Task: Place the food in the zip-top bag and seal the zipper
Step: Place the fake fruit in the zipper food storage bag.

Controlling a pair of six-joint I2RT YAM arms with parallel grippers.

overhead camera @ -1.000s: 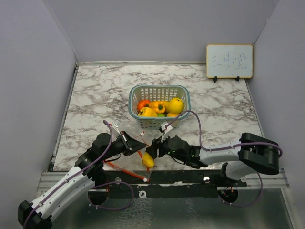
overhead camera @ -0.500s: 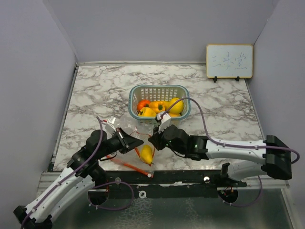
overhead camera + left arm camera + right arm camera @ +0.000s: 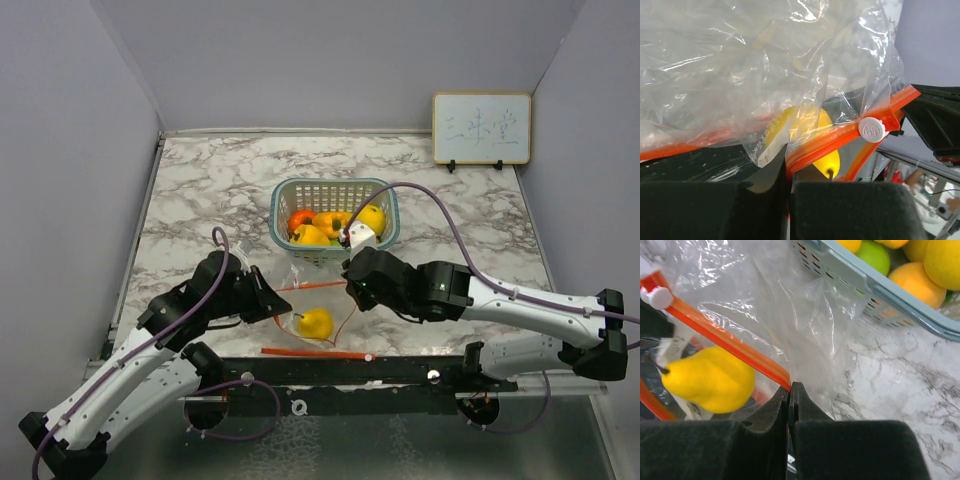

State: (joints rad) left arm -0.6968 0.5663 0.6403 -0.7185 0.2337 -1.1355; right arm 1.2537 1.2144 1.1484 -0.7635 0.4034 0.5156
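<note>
**Left side.** The left end effector [image 3: 268, 300] is pressed together on the zipper [image 3: 830, 139]. Its wrist view shows the orange strip and a fold of clear film running in between the fingers. The white slider [image 3: 872, 130] sits on the strip just beyond the grip.

**Centre.** The zip-top bag [image 3: 298, 305] is held off the surface [image 3: 200, 190], stretched between the two arms at the near edge. One lip of its mouth runs taut from grip to grip; the other lip sags low at the front. A single yellow fruit [image 3: 316, 322] rests inside the bag, below the taut lip.

**Right side.** The right end effector [image 3: 350, 285] is likewise pressed together, pinching the bag's mouth edge where the orange strip ends at its fingertips [image 3: 782, 400].

**Beyond.** The rest of the food [image 3: 335, 225] lies in the basket [image 3: 385, 195], just behind the bag.

**Assessment.** This appears to be the filling step, at an early stage: one piece is bagged, several are not, and the mouth is unsealed.

**Next move.** One arm would need to release and fetch from the basket. The other would have to keep the mouth up and open, since the film looks limp and liable to collapse shut.
</note>
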